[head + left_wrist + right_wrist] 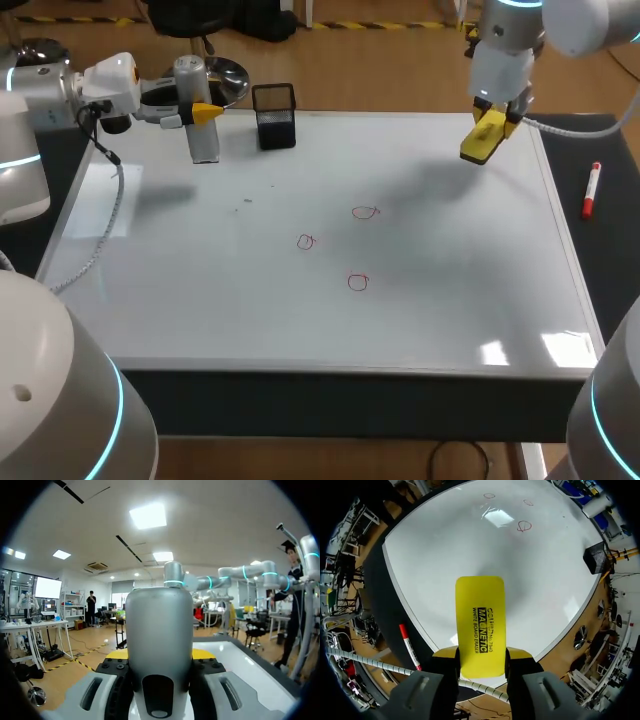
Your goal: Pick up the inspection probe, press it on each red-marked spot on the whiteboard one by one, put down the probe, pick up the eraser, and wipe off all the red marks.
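Eraser (480, 625) first: the yellow block is clamped between the two fingers of the right gripper (481, 655), one yellow tip against each long side. Most of its length sticks out ahead of the tips. In the head view this gripper hangs over the far right corner of the whiteboard (450, 300). The eraser is tilted and lifted off the surface, and its shadow falls on the board beneath. The board's right edge runs just beside the eraser's outer side. Past that edge, on the dark strip of table, lies a red marker (592, 190), well apart from the fingers. Ahead of the eraser, open white surface stretches to the three red marks (358, 282). They sit near the board's middle, spaced apart from one another and well away from either gripper.

The left gripper (159, 655) is closed on the probe (159, 630), a silver cylinder held upright with a yellow tip on each of two opposite sides. It stands near the board's far left corner. Whether the probe's foot touches the surface I cannot tell. Just beside the probe, toward the board's middle and close to the far edge, is a black mesh pen holder (274, 115). Between the probe and the marks lies plain board. A white cable (110, 215) trails from the left arm across the board's left edge.
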You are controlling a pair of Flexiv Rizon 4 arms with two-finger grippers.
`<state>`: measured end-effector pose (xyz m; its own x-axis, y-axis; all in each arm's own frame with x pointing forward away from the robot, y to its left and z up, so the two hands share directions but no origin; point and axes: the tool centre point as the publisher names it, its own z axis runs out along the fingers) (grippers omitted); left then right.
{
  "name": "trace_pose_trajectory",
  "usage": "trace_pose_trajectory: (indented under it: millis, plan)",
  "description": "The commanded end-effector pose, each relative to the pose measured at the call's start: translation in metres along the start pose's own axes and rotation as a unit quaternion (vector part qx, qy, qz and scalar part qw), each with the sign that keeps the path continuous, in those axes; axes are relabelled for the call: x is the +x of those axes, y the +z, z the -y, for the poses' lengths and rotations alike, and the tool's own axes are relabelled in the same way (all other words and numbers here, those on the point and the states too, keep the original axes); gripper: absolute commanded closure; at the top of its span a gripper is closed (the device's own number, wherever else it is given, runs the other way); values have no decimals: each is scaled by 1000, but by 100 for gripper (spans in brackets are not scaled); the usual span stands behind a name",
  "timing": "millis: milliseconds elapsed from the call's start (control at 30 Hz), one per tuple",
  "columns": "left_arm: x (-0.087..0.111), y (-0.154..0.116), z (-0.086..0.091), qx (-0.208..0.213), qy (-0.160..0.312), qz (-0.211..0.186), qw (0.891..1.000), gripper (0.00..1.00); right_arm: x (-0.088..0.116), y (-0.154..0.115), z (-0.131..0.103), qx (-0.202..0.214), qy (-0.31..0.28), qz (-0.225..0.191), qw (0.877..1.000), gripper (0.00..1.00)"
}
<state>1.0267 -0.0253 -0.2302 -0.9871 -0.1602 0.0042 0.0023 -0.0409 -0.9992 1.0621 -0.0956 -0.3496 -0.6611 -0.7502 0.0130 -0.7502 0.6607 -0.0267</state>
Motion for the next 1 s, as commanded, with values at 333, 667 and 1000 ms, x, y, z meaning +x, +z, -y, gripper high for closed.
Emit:
trace_pose_trajectory:
  millis: [333,667,1000]
  plan:
    - [1,1,1,0,1,1,1000,100,-2,-1,2,-1,-1,-4,1000,100]
    - [1,1,1,0,1,1,1000,100,-2,-1,2,-1,-1,-4,1000,100]
    - [2,3,1,-5,-3,3,1000,100,-2,-1,2,-1,-1,-4,1000,100]
